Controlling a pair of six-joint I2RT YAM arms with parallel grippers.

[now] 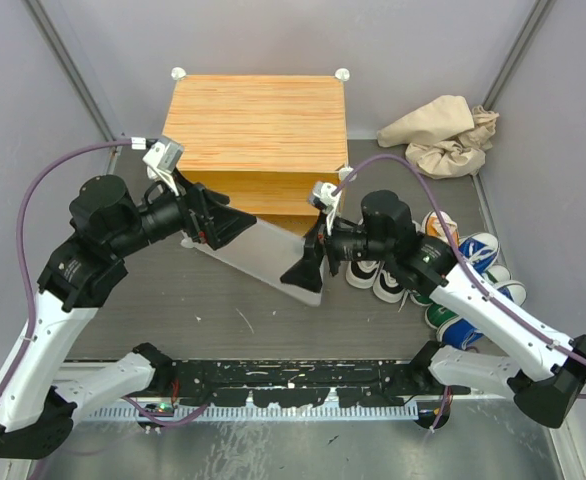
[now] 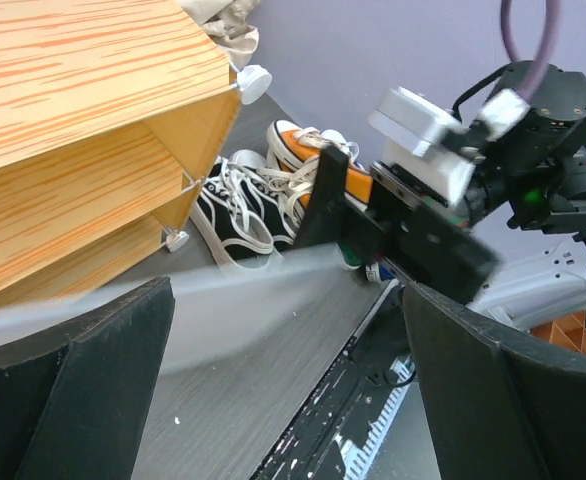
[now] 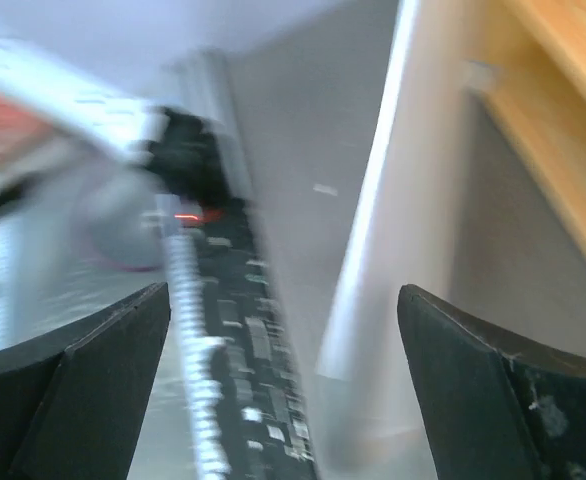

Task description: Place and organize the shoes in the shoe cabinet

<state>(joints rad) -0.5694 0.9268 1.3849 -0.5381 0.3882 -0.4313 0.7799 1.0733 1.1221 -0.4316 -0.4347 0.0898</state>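
Cabinet door (image 1: 263,255) open — long edge aslant, far-left to near-right (left jaws, right jaws apart)

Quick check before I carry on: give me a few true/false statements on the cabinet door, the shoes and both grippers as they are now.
1. The white front door of the orange wood-grain shoe cabinet is open and swung out sideways in front of it. True.
2. The small lace-up sneakers sit on the cabinet's shelf. False: they lie on the dark table, to the cabinet's right.
3. The right gripper is shut on a sneaker. False: it is open at the door's edge and holds nothing.
4. A crumpled beige cloth lies in the far right corner. True.
5. The left gripper holds an orange sneaker. False: it is open, at the door.
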